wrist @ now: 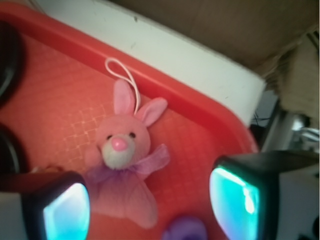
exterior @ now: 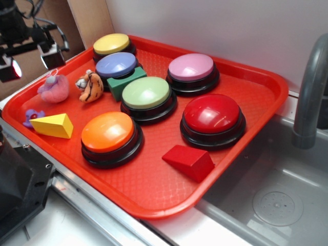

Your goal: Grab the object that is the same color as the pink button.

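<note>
The object, a small fuzzy pink plush bunny [exterior: 53, 89] with a white loop on top, lies at the far left of the red tray [exterior: 154, 189], beside an orange tiger plush [exterior: 90, 86]. In the wrist view the pink bunny [wrist: 122, 165] lies face up on the tray between and beyond my two pads, nearer the left pad [wrist: 65, 212]. My gripper [wrist: 150, 205] is open and holds nothing. In the exterior view the gripper [exterior: 28, 59] hovers above and behind the bunny, apart from it. The pink button [exterior: 191, 67] stands at the tray's back right.
Yellow [exterior: 111, 44], blue [exterior: 116, 64], green [exterior: 146, 93], orange [exterior: 107, 132] and red [exterior: 212, 114] buttons fill the tray. A small purple toy [exterior: 32, 116], a yellow wedge [exterior: 53, 125], a green block [exterior: 124, 82] and a red wedge [exterior: 188, 162] lie among them. A sink with a faucet [exterior: 310, 92] is on the right.
</note>
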